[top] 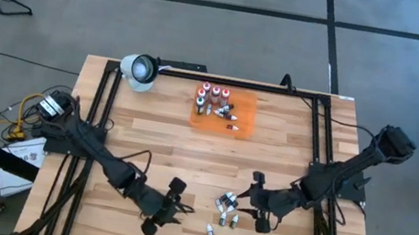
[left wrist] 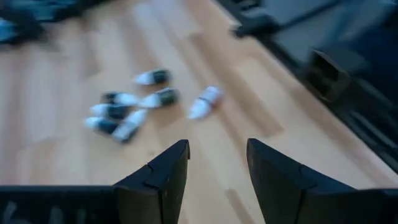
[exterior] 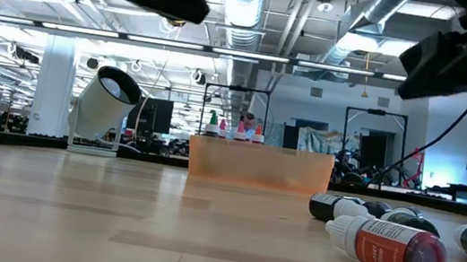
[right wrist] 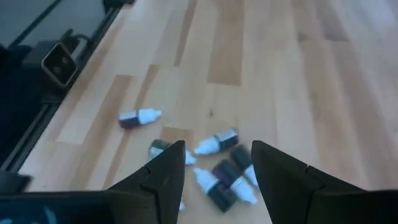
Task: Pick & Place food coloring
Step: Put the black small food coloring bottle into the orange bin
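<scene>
While both pincers hover released, we note the left pincer [top: 176, 207] beside loose bottles [top: 226, 208] on the bench [top: 187, 152], the right pincer [top: 249, 199] over them, others in the bin [top: 242, 114].

Seven small bottles [left wrist: 127, 112] are counted lying loose on the wooden surface [top: 155, 138], roughly eight more bottles [top: 214, 101] are seen in the one orange bin [top: 244, 116], one white lamp [top: 139, 70] is seen at a corner, and two arms are counted, each ending in one hand.
</scene>
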